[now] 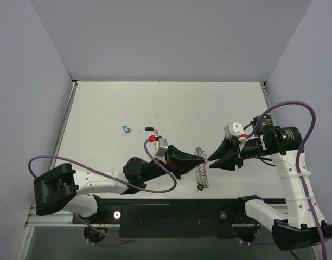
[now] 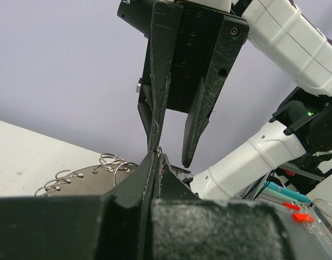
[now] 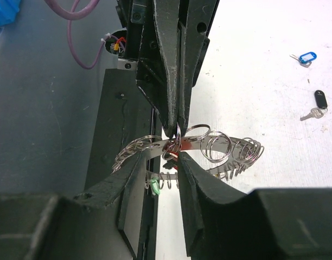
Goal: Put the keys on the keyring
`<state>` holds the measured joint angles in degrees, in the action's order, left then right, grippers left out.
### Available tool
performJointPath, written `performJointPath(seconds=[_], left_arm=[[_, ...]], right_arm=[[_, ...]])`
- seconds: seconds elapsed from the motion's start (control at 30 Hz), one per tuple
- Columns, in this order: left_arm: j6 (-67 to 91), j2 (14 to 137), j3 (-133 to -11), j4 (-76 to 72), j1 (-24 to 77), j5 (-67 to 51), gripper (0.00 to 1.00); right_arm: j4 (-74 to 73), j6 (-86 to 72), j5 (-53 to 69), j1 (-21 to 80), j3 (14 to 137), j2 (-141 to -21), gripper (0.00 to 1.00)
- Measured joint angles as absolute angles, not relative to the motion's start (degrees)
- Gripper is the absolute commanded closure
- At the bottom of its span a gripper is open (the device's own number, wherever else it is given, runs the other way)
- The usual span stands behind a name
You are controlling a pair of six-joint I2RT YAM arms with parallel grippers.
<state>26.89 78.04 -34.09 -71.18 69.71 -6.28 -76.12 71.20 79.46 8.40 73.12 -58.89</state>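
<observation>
Black and scuffed, the left hand (image 3: 175,128) has its two fingers pressed together on a wire loop at the rim of the large flat silver-grey metal keyring (image 3: 220,145), holding it up off the white counter (image 3: 263,97). Facing it tip to tip, the right hand (image 3: 165,158) has its fingers apart, just short of the ring, beside that pinch. A small red tag (image 3: 174,156) sits in the gap; whether either finger touches it cannot be told. A green tag (image 3: 153,187) hangs from the rim lower down. The step looks like handing the ring over from left to right. Next, the right hand likely needs a fine nudge towards the wire. Well apart on the counter lie a blue-tagged key (image 3: 306,56) and a black-headed key (image 3: 319,99), not yet on.
</observation>
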Motion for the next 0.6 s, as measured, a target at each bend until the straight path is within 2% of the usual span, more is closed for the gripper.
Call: performJointPath(seconds=[0.5,0.6], left_arm=[[26.9,78.4,-34.1,-71.3,69.8,-6.8,1.0],[27.0,78.7,-34.1,-71.4,69.8,-7.1,1.0]], right_arm=[[-76.1,70.6,79.5,10.0,73.1,-60.2,0.79],[-76.1,70.5,79.5,10.2,73.1,-60.4,0.83]])
